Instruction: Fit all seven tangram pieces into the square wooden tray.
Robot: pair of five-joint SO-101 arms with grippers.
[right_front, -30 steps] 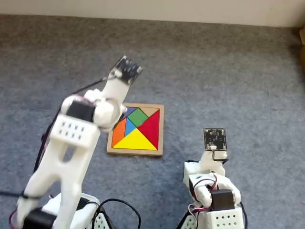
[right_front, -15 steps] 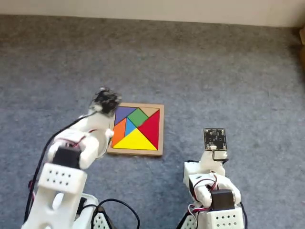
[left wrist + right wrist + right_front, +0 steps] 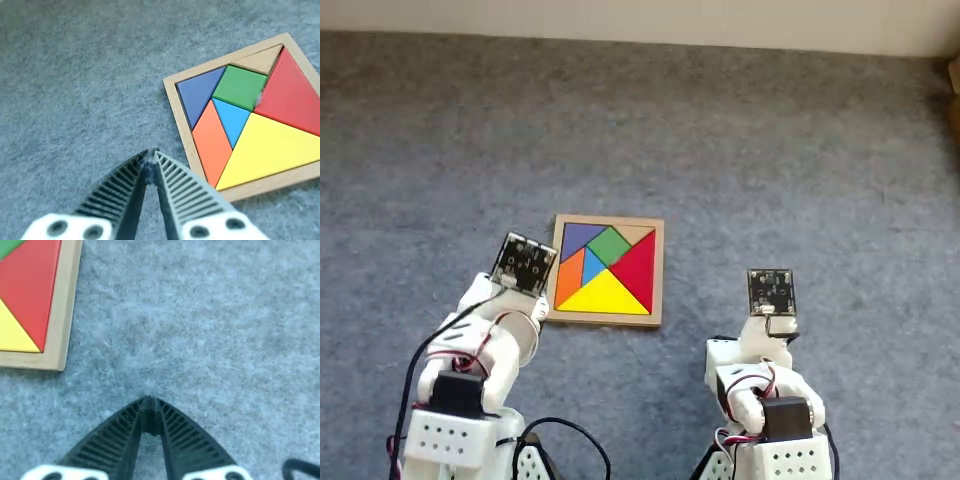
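The square wooden tray [image 3: 605,319] lies on the grey carpet between the two arms. In it sit a purple triangle [image 3: 198,92], a green square [image 3: 240,86], a red triangle [image 3: 290,92], a yellow triangle [image 3: 272,150], an orange parallelogram [image 3: 211,142] and a small blue triangle [image 3: 234,119]. A wood-coloured triangle [image 3: 260,58] fills the last corner. My left gripper [image 3: 151,155] is shut and empty, low over the carpet just beside the tray's near left corner. My right gripper [image 3: 149,403] is shut and empty over carpet, off the tray's right side [image 3: 62,315].
Grey carpet [image 3: 800,150] spreads all round the tray. The left arm's wrist [image 3: 525,263] sits folded back by the tray's left edge, the right arm's wrist [image 3: 771,290] a hand's width to its right. A pale wall strip [image 3: 640,18] runs along the far edge.
The left arm has drawn back from above the tray's far left corner and folded down beside its near left edge. The right arm and the pieces have not moved.
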